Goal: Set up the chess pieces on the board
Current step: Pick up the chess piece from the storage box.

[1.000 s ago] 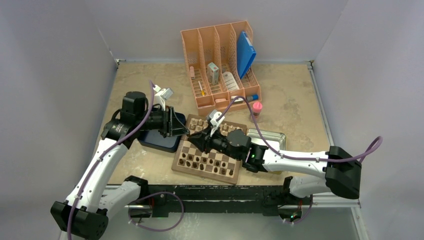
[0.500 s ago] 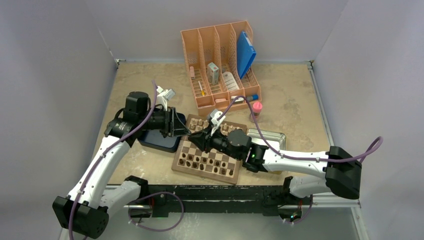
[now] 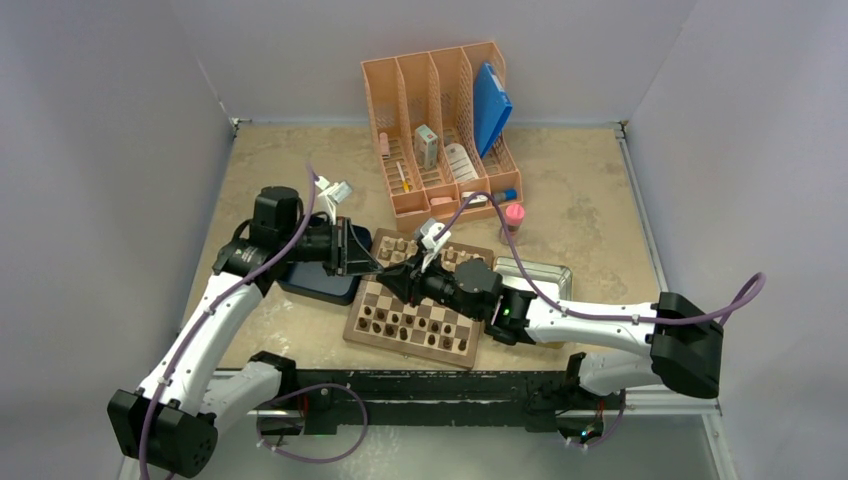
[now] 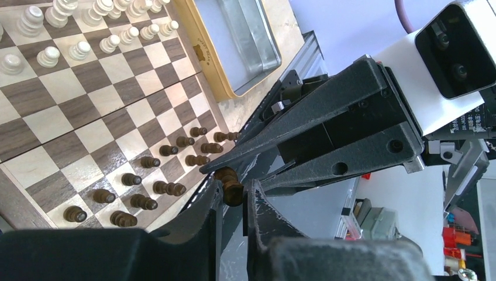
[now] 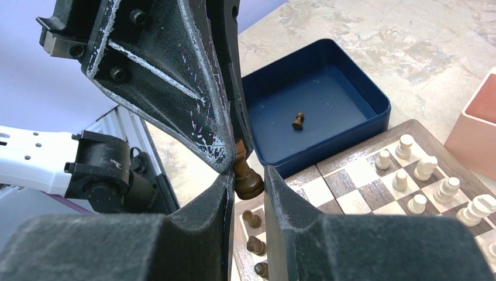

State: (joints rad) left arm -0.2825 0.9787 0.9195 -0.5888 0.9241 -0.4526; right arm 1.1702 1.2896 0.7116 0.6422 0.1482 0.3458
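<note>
Beige mottled table [image 3: 585, 200] carries it all. At the back stands an orange rack [image 3: 440, 130], with a blue folder [image 3: 491, 105] in its right slot and small boxes [image 3: 426, 145] in the middle ones. The blue tray [image 5: 327, 140] sits just beside the board [image 4: 76, 126], at its far left corner, and holds one lone piece [image 5: 298, 121]. The tin [image 4: 240, 35], gold-rimmed and open side up, lies just beside the board's right edge. A stamp on that rim and the print on my right camera housing [image 4: 456, 55] are too small to read.

Pale pieces [image 4: 48, 55] stand in the far rows. Dark pieces [image 4: 169, 188] stand in two rows along the near rim.

My left claw [image 4: 233, 188] and right claw [image 5: 246, 178] meet tip to tip above the board's far left corner. Each is closed to a narrow gap, and the held piece [image 4: 228, 182], small and dark, is pinched in both at once.

Open table lies right of the rack and left of the tray. The board's near rim is close to the table's near edge.
</note>
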